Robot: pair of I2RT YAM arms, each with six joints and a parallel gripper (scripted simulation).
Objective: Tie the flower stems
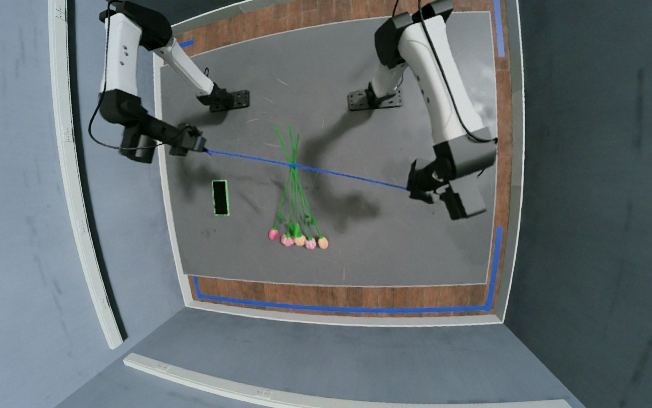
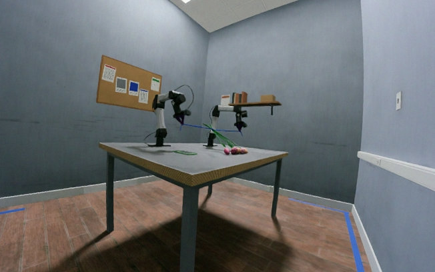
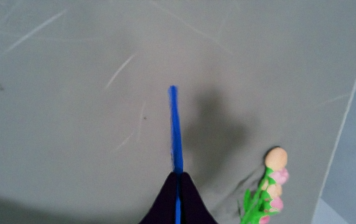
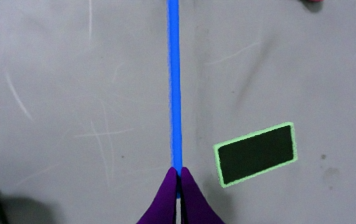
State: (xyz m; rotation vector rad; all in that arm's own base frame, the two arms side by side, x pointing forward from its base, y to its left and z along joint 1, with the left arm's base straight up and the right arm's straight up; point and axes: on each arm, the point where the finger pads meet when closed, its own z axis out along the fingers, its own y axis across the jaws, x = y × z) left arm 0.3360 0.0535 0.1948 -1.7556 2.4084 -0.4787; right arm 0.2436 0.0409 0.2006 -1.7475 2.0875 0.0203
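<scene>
The blue cord [image 1: 350, 175] [image 2: 197, 126] runs nearly straight between both grippers. Its knot [image 1: 293, 165] [image 2: 212, 129] sits around the green stems [image 1: 295, 190] [image 2: 221, 137], which cross closely there, raised above the table. The stems slope down and fan out to the pink and peach flower heads [image 1: 299, 240] [image 2: 235, 151] at table level; their cut ends spread slightly. No sharp stem bend shows. My left gripper [image 1: 408, 189] [image 2: 239, 130] [image 3: 178, 181] is shut on the cord, a short tail beyond its tips. My right gripper [image 1: 205, 150] [image 2: 181, 124] [image 4: 178, 176] is shut on the cord's other side.
A green-edged black rectangle [image 1: 220, 198] [image 2: 185, 153] [image 4: 257, 154] lies on the grey table [image 1: 400, 260] [image 2: 150, 157], near the right gripper's side. Both arm bases [image 1: 230, 100] [image 1: 375, 100] stand beyond the stems' cut ends.
</scene>
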